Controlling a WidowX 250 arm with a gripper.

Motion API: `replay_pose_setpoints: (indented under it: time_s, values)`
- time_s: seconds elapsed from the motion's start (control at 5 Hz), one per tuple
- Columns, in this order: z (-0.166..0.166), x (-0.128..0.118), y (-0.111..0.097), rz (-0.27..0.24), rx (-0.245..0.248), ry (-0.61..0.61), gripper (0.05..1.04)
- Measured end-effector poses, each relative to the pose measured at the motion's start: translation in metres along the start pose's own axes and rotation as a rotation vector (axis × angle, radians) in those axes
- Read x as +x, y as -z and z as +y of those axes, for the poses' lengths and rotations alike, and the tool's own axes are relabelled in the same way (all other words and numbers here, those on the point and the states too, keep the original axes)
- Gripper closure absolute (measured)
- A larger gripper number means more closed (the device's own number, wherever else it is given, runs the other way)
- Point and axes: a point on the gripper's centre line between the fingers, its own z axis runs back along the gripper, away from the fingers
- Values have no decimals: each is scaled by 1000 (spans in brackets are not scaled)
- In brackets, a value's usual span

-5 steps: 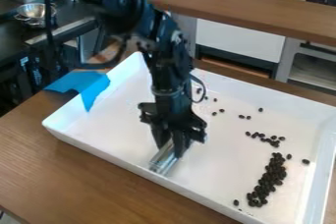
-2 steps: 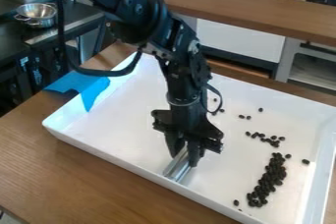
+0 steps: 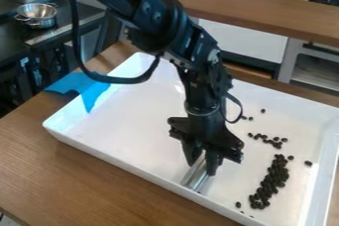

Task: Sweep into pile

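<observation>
1. Claw: one claw (image 3: 202, 158), pointing down over the lower middle of the tray, grasping one metal tool.
2. Metal tool (image 3: 195, 177): one unit, silver, held at a slant between the fingertips. Its lower end sits near the tray's near wall, left of the beans.
3. Tray (image 3: 119, 155): one unit, white, rectangular, with raised walls, placed on one wooden table (image 3: 73, 175).
4. Main pile (image 3: 272, 180): one elongated heap of dark beans in the right part of the tray. The beans lie too close together to count exactly.
5. Small group (image 3: 277, 144): one loose cluster of roughly nine beans, located above the main pile.
6. Stray beans: one (image 3: 263, 111) above the small group; two close together just right of the arm; one near the top of the main pile; one further right; one left of the pile's lower end.
7. Blue sheet (image 3: 83, 87): one unit, draped over the tray's left corner and onto the table.
8. Background: one metal bowl (image 3: 37, 16) at upper left; one wooden ledge (image 3: 245, 9) behind the tray.
</observation>
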Motion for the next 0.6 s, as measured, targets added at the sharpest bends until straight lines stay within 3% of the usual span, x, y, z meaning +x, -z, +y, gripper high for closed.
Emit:
replay_pose_setpoints:
  time_s: [0.6]
  values:
    - [-39,-5,5,13,-39,-17,723]
